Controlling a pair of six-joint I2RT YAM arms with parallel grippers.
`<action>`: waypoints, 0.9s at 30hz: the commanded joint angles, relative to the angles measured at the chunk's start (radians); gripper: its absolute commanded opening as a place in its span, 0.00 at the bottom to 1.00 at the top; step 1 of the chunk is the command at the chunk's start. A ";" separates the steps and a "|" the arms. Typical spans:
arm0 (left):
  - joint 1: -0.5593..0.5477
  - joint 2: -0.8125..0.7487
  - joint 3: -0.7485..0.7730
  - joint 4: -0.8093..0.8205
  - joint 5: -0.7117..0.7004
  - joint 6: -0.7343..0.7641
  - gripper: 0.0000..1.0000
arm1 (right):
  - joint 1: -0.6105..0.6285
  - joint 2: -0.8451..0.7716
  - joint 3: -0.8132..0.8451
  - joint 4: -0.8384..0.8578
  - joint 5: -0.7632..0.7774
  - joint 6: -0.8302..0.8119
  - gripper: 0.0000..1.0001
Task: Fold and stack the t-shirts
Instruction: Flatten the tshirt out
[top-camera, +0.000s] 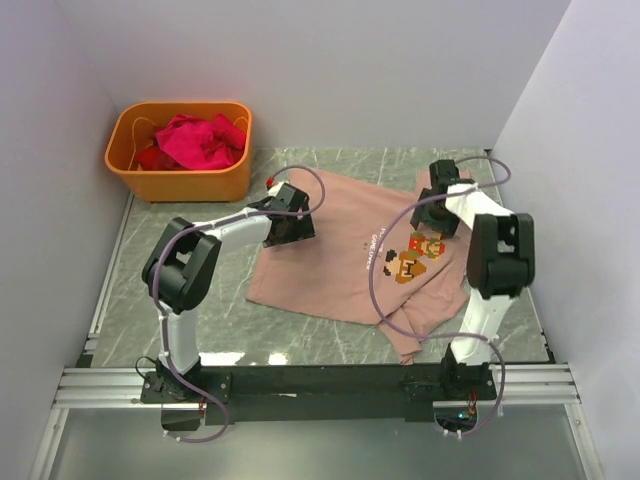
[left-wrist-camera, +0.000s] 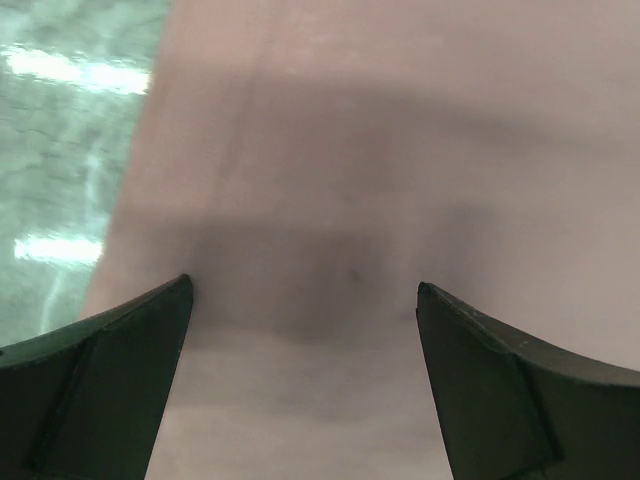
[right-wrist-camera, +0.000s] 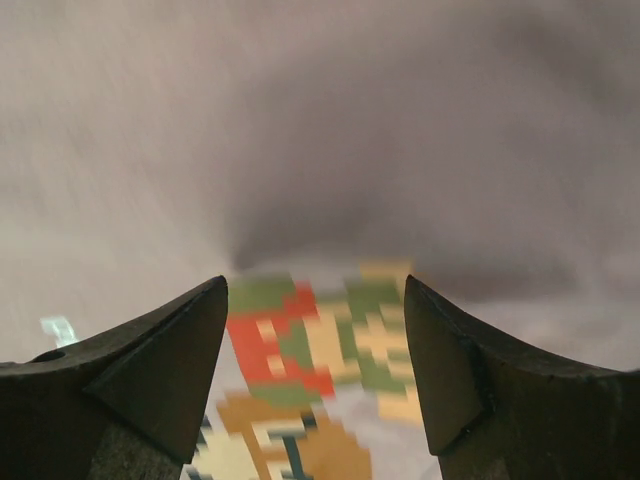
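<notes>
A dusty pink t-shirt (top-camera: 340, 262) with a pixel-art print (top-camera: 415, 256) lies spread on the marble table, its right side partly bunched. Magenta and red t-shirts (top-camera: 200, 142) sit piled in the orange tub. My left gripper (top-camera: 289, 226) hovers low over the pink shirt's left part, jaws wide open with only cloth (left-wrist-camera: 330, 200) under them (left-wrist-camera: 303, 290). My right gripper (top-camera: 433, 212) is over the shirt's upper right, open, with the pixel print (right-wrist-camera: 315, 350) showing between its fingers (right-wrist-camera: 316, 285). Neither holds anything.
The orange tub (top-camera: 180, 178) stands at the back left corner. Grey walls close in the table on the left, back and right. Bare marble (top-camera: 190, 340) shows left of and in front of the shirt. A black rail (top-camera: 320, 382) runs along the near edge.
</notes>
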 joint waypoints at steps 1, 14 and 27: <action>0.039 0.035 0.030 0.020 -0.011 -0.024 1.00 | -0.004 0.144 0.183 -0.037 -0.020 -0.099 0.77; 0.116 0.214 0.281 -0.069 -0.060 0.011 1.00 | -0.029 0.671 1.046 -0.277 -0.323 -0.355 0.78; 0.090 -0.023 0.236 -0.043 0.001 0.017 0.99 | -0.027 0.170 0.659 -0.153 -0.184 -0.202 0.80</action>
